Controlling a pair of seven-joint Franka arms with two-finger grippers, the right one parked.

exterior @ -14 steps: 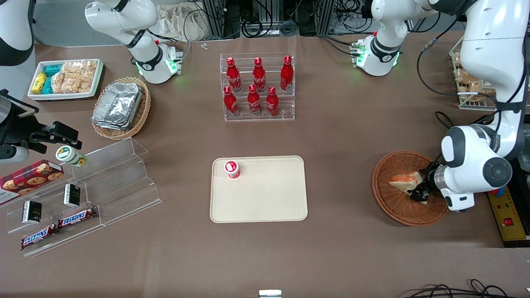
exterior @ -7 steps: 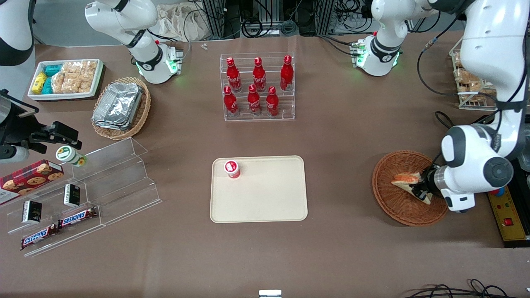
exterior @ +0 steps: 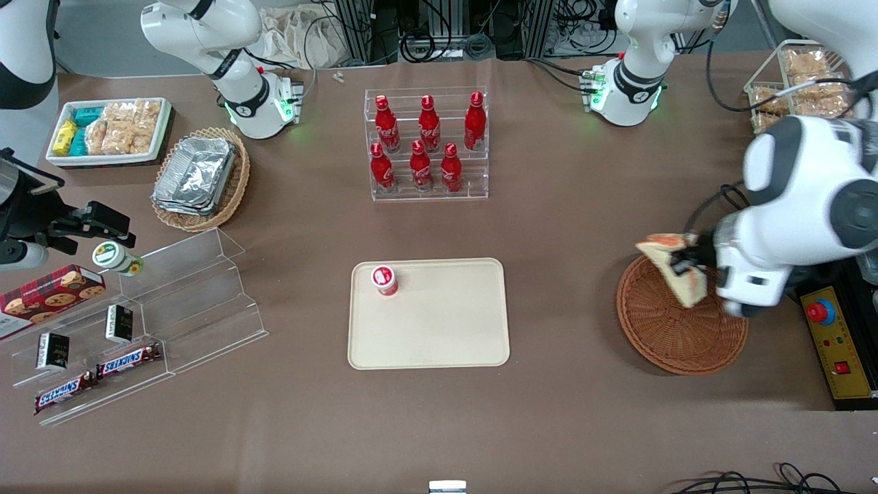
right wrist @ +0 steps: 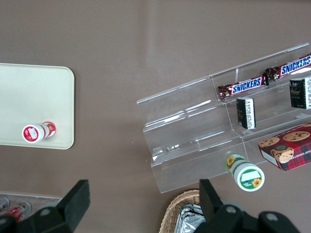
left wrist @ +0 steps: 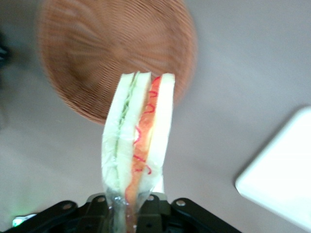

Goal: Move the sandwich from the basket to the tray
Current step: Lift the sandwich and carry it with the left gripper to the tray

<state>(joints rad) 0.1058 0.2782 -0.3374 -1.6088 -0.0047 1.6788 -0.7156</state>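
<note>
The sandwich, a wrapped white-bread wedge with orange-red and green filling, hangs in the air above the basket's rim. My gripper is shut on its narrow end. The round reddish-brown wicker basket lies below it with nothing in it. In the left wrist view the sandwich sticks out from the gripper, with the basket under it and a corner of the tray showing. The cream tray lies mid-table, toward the parked arm from the basket.
A small red-and-white cup stands on a corner of the tray. A rack of red bottles is farther from the camera than the tray. A yellow button box sits beside the basket. A wire rack of snacks stands behind the working arm.
The gripper has lifted the sandwich out of the basket, and it now hangs tilted above the rim. The arm's wrist has risen with it.
</note>
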